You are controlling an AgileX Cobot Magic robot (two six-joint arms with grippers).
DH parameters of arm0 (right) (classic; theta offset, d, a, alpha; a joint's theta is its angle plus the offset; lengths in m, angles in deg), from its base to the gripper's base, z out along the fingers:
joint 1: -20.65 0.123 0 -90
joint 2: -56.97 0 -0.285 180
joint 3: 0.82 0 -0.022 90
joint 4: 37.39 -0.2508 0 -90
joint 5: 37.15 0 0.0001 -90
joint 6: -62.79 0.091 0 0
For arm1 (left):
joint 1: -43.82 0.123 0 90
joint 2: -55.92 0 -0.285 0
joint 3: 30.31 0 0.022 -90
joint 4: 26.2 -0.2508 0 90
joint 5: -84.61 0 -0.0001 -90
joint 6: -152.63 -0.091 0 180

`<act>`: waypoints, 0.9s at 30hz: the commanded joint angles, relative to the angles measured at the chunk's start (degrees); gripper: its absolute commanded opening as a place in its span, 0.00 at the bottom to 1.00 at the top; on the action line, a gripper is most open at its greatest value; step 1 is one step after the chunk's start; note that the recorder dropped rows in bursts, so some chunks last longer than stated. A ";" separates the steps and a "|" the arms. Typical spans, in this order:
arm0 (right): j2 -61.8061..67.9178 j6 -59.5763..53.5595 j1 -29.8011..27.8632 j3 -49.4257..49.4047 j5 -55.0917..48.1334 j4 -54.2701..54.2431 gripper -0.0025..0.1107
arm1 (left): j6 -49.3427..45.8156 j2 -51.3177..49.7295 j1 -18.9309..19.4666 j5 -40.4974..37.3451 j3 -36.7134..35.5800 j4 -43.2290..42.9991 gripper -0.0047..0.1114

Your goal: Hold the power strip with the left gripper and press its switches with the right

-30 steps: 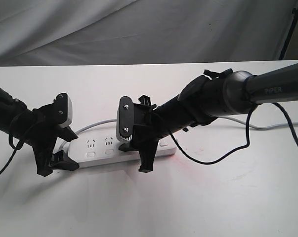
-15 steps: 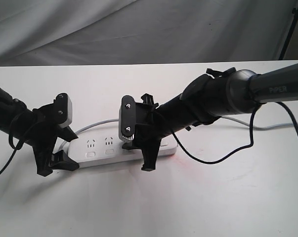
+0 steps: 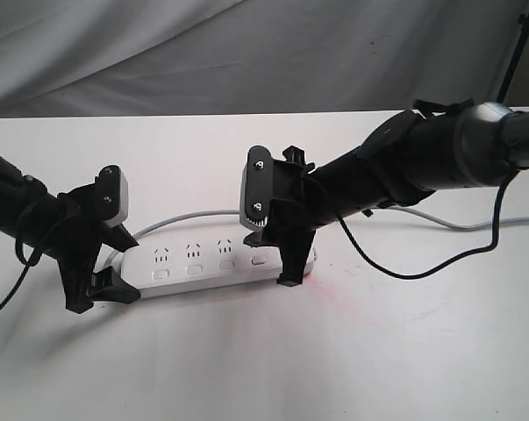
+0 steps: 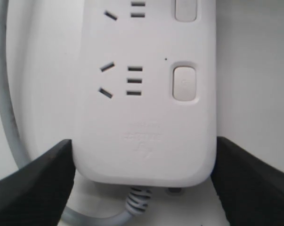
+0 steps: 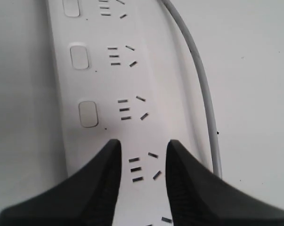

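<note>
The white power strip (image 3: 203, 261) lies lengthwise on the white table. My left gripper (image 3: 102, 294) is shut on its cord end, with one black jaw flat against each long side (image 4: 144, 141). A row of switches (image 3: 194, 270) runs along the near edge, one (image 4: 184, 83) below each socket. My right gripper (image 3: 283, 263) hovers over the strip's right end, its jaws a narrow gap apart with nothing between them (image 5: 141, 146). Three switches (image 5: 88, 114) show ahead of its jaws. The end switch is hidden behind it.
The strip's thin grey cord (image 3: 172, 221) curves behind the strip and runs off right (image 3: 457, 224). A loose black cable (image 3: 404, 274) sags from the right arm onto the table. Grey cloth hangs behind the table's far edge. A black stand leg (image 3: 512, 53) is at the top right.
My right gripper has slid right along the strip, from about the third socket to near its right end, uncovering one more socket and its switch. The left gripper and the strip have not moved.
</note>
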 commanded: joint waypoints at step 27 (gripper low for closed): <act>1.70 -0.16 -0.49 -1.62 0.70 0.82 0.29 | 0.20 0.20 -0.22 -0.40 0.35 0.11 0.64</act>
